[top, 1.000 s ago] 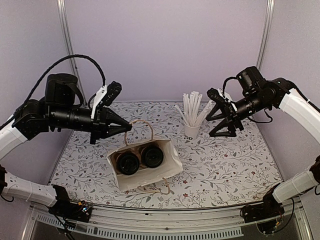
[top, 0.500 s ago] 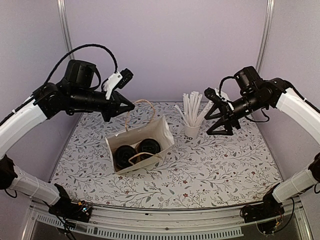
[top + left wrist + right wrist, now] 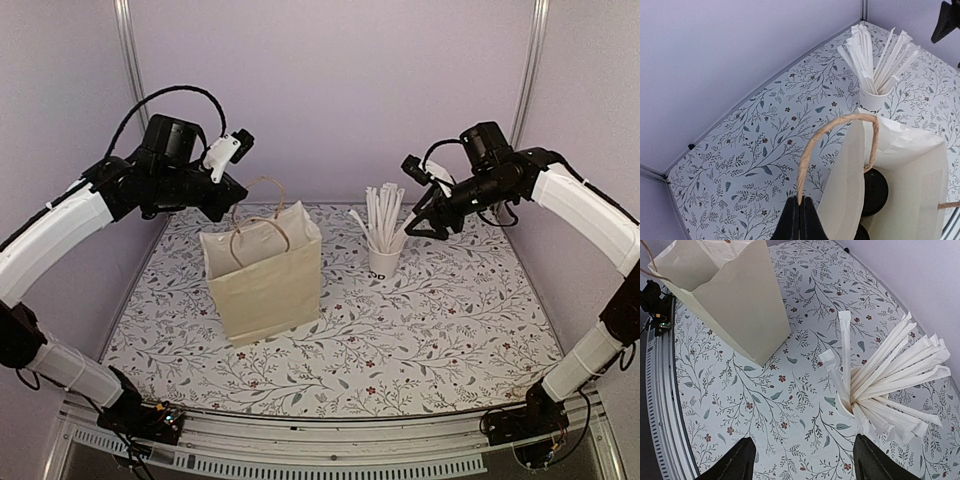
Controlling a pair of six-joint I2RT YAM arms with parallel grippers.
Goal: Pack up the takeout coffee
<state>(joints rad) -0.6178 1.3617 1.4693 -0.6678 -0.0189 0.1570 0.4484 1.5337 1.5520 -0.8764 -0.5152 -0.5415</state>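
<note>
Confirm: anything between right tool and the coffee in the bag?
Yes. The cup of straws stands between the right tool and the bag, whose paper walls enclose the black-lidded coffee cups. Only the top is open; the left tool pinches a handle there.

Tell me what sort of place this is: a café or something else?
Probably a robot test booth: plain lilac walls enclose a floral table, the left arm and right arm are mounted at its near edge, and a paper bag and cup of straws stand on it.
</note>
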